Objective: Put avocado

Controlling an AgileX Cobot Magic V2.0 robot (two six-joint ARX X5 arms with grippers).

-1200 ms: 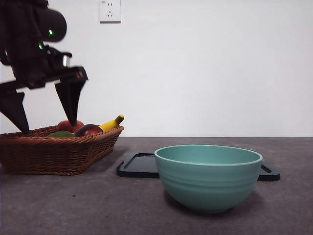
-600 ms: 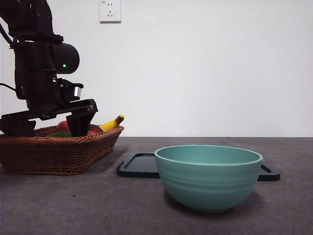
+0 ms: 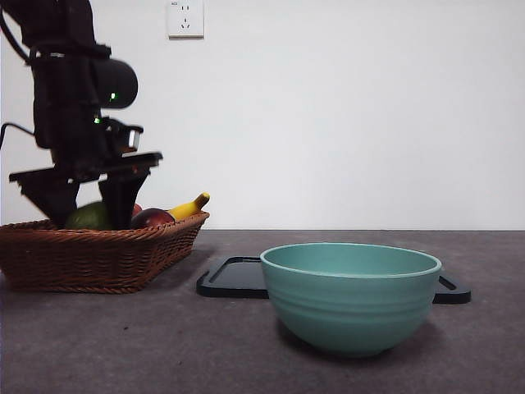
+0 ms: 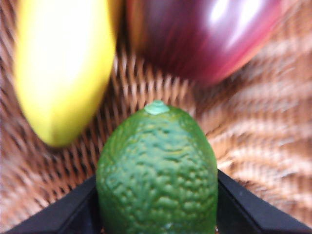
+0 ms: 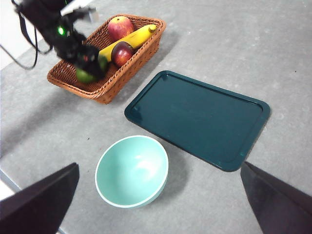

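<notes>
Avocado sits clamped between the left fingers, still in the basket.

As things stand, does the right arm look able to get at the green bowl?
Probably yes. The right hand hangs open high above the table, and the bowl stands alone with nothing over it. The left hand is off in the basket, shut on the avocado.
</notes>
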